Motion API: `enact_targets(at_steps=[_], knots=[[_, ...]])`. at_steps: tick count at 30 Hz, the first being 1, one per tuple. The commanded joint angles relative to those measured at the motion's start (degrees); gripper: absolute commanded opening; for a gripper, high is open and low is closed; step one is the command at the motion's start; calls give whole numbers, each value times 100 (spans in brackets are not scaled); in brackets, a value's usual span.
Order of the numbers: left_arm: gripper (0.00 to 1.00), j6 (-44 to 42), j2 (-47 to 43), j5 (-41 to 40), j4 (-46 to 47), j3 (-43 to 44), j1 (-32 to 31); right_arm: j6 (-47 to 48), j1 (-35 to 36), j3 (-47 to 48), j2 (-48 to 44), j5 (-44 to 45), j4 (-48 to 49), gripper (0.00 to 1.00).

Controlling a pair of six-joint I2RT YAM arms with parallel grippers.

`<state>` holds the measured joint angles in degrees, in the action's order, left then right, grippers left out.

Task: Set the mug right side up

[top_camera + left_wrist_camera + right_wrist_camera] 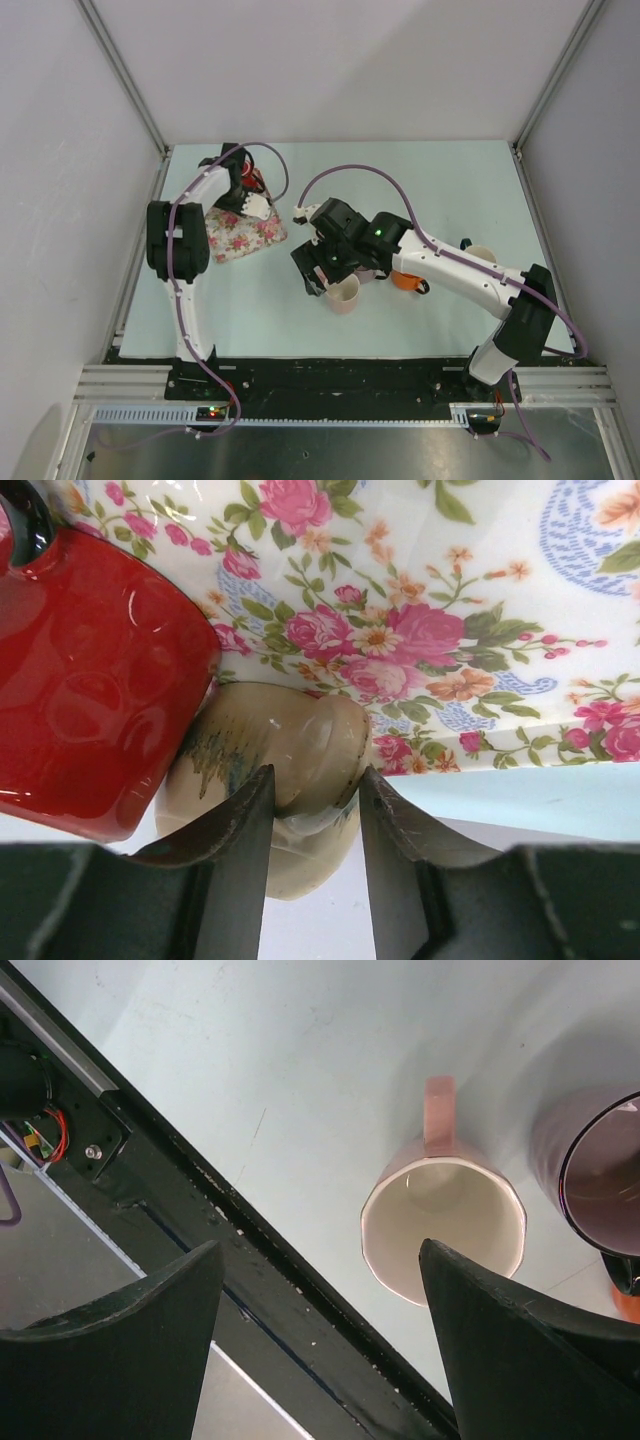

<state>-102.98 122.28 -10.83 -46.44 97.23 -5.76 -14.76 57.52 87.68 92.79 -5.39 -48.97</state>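
My left fingers (315,795) are closed onto a narrow lobe of the beige mug (250,740), one finger pressed to each side of it. That mug sits at the far left of the tabletop (250,1060), touching the red mug (90,680) on one side and lying against the edge of the floral-print piece (450,600). From this close I cannot tell which part I have, rim, foot or handle, nor exactly how the mug is tipped.

My right fingers (320,1255) hang wide open and empty over the tabletop, with the pink mug (445,1220) standing mouth-up below them and the purple mug (560,1130) beside it. I judge the beige one to be the mug that needs righting.

To do this well, I want the grip firm before I lift, because glazed ceramic held on a small lobe can swivel or slip. I would raise it straight up first, enough to clear the red mug and the floral-print piece, then roll my wrist slowly until the mouth faces up. I would set it down on bare tabletop, apart from its neighbours, and open only once the base sits flat.
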Motion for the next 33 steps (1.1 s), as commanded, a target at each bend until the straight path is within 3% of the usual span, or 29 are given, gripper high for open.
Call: enact_targets(at_steps=[1,4,6,8,24,33], knots=[[37,49,144,-84,8,-7,21,1,-24,244,-7,-67,62,84],[24,56,174,-159,18,30,20,-13,-26,241,-19,-59,34,84],[7,78,165,-201,20,32,15,-23,-29,239,-32,-30,27,84],[2,215,97,-159,25,33,-2,-56,-25,240,-51,-3,43,84],[0,3453,-1575,1631,7,-483,-35,-664,-648,-364,-926,75,1164,84],[0,5605,-2433,2419,10,-865,-33,-851,-1099,-614,-943,-678,2324,84]])
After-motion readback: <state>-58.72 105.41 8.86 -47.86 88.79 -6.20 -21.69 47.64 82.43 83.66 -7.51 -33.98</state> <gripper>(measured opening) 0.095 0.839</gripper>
